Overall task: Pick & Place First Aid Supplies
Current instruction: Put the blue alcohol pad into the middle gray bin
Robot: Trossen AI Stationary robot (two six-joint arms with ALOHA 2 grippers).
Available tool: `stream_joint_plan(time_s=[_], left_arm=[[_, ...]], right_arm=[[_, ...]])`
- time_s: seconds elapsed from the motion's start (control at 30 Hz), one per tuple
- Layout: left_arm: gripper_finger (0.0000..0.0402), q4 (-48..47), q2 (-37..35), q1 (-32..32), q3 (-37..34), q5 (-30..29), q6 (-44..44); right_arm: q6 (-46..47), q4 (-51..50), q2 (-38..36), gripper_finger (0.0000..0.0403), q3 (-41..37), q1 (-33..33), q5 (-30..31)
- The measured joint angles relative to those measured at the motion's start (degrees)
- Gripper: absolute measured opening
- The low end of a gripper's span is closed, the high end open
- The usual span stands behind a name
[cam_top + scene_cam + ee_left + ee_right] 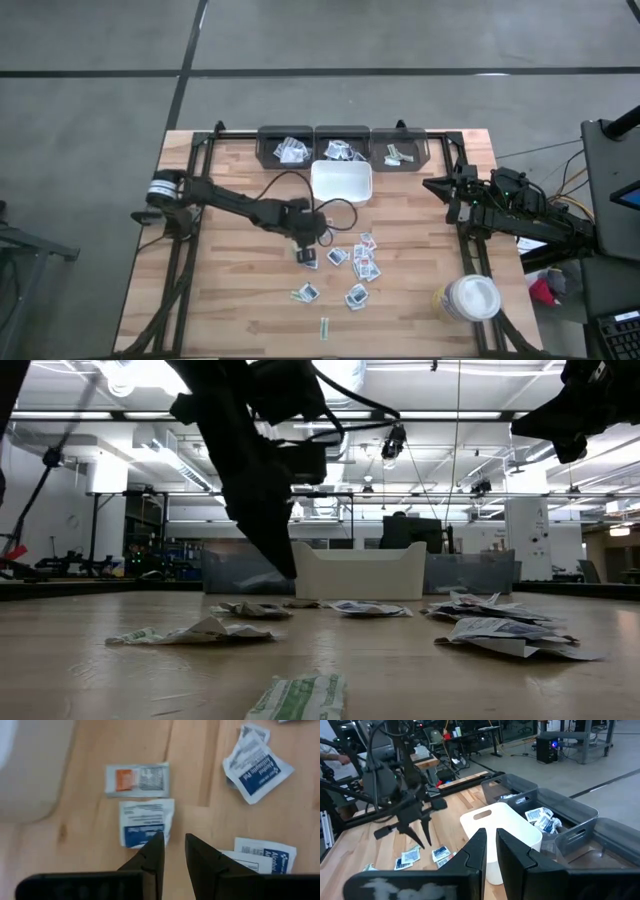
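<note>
Now, packet under the left pincer: a flat white packet (pixel 146 822) with a blue band, lying flat on the counter (pixel 230 290), long axis running away from the pincer tips.
Neighbour packet: white with an orange-red patch (pixel 137 780), lying crosswise just beyond the blue one, print too small to read.
Readable print: "Antiseptic" on a tilted blue-banded packet (pixel 256 766); "Alcohol" on another (pixel 265 855) beside the pincer.
Loose supplies: a scatter of small packets (pixel 352 262) mid-counter, one pale narrow strip (pixel 325 327) near the front edge.
Left pincer (pixel 172 851): poised over the blue packet's near edge, tips slightly apart, grasping nothing.
White tray (pixel 342 181): just beyond the scatter, before three dark bins (pixel 342 146) holding packets.
Right pincer (pixel 490 851): raised at the counter's right side, fingers nearly together, nothing between them.
</note>
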Motion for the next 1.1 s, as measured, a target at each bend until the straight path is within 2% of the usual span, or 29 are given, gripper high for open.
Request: stream_joint_plan(time_s=[0.33, 0.7, 1.1], left_arm=[[0.0074, 0.8, 3.3, 0.0, 0.7, 2.8, 0.1], [0.0126, 2.7, 3.4, 0.0, 1.9, 2.7, -3.8], [0.0133, 1.7, 5.4, 0.1, 1.7, 0.8, 1.5]], right_arm=[[-0.2, 0.0, 0.0, 0.0038, 0.0, 0.0, 0.0], [-0.2, 0.0, 0.0, 0.0038, 0.0, 0.0, 0.1], [-0.4, -0.1, 0.0, 0.0038, 0.0, 0.0, 0.0]])
